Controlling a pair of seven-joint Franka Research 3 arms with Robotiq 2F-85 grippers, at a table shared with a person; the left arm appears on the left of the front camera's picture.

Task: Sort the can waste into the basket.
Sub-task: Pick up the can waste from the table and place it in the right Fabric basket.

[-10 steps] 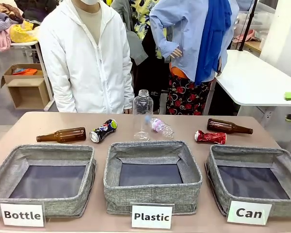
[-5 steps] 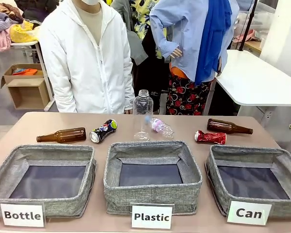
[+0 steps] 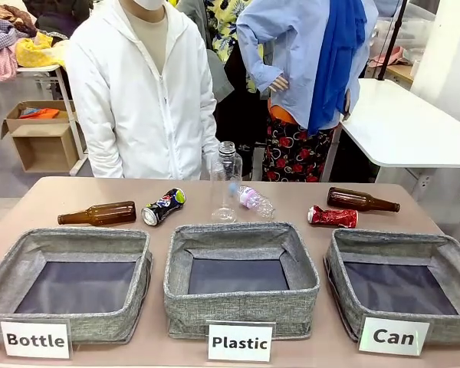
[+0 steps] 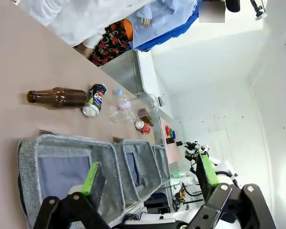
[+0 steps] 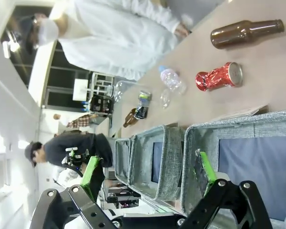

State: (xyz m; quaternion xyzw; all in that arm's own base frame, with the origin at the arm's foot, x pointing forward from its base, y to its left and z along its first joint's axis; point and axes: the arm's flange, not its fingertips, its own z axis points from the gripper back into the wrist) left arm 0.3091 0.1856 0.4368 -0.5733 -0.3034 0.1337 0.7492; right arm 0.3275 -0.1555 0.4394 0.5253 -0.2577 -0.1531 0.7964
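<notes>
Front view: the Pepsi can (image 3: 163,206) lies on its side on the table (image 3: 54,192), between a brown bottle (image 3: 97,213) and a standing clear bottle (image 3: 226,182). The crushed red can (image 3: 333,217) lies just behind the grey basket (image 3: 337,280) marked "Can". Both cans are outside the basket.

Left wrist view: the left gripper (image 4: 148,172) is spread wide and holds nothing. The cans lie far off on the table.

Right wrist view: the right gripper (image 5: 148,171) is spread wide too, with nothing in it. It hangs over the grey basket, and the crushed red can lies on the table past it.
</notes>
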